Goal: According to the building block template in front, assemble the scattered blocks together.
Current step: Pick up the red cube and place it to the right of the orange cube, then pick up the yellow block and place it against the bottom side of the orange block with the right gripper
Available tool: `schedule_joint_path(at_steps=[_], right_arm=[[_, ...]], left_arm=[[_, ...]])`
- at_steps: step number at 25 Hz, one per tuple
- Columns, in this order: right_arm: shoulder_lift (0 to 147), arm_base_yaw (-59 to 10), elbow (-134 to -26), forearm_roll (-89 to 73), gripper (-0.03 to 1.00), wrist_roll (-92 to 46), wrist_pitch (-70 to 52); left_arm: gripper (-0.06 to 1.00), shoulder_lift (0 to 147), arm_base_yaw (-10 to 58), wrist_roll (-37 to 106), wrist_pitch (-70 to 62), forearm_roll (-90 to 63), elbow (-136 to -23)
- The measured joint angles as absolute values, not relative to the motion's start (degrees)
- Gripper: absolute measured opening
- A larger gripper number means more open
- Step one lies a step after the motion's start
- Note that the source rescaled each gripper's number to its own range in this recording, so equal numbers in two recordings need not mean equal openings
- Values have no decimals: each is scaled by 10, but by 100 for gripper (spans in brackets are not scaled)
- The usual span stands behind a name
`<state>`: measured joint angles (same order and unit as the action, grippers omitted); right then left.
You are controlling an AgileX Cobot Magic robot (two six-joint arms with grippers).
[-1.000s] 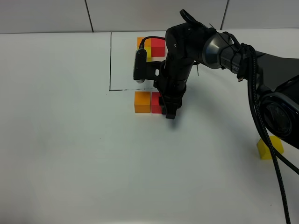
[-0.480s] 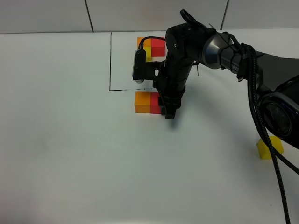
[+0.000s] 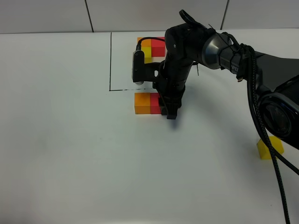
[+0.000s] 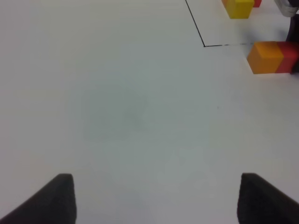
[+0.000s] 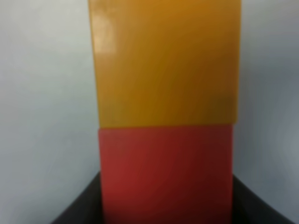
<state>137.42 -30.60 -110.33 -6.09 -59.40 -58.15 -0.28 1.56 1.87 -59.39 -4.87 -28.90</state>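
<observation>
Just below the black frame at upper centre, the orange block (image 3: 142,102) and the red block (image 3: 155,103) sit flush together on the worktop (image 3: 70,163). The right end effector (image 3: 169,112) is clenched and empty, its tips against the red block's outer face. The template (image 3: 152,47) lies above them — the yellow block (image 3: 269,148) sits alone at lower right. These cubes look light, rigid and apt to slide, so grip two opposite flat faces squarely. The left end effector (image 4: 156,200) hangs released, holding nothing.
</observation>
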Motion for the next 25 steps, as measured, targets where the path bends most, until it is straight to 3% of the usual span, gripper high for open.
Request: schedule_joint_path(at_steps=[21, 23, 25], right_arm=[[1374, -309, -1103, -57, 1, -607, -580], [1376, -309, -1103, -50, 12, -607, -580], [1376, -309, -1103, -40, 32, -606, -582]], left_arm=[[60, -3, 16, 19, -594, -49, -289], [60, -3, 16, 19, -594, -49, -289], [60, -3, 16, 19, -594, -49, -289]])
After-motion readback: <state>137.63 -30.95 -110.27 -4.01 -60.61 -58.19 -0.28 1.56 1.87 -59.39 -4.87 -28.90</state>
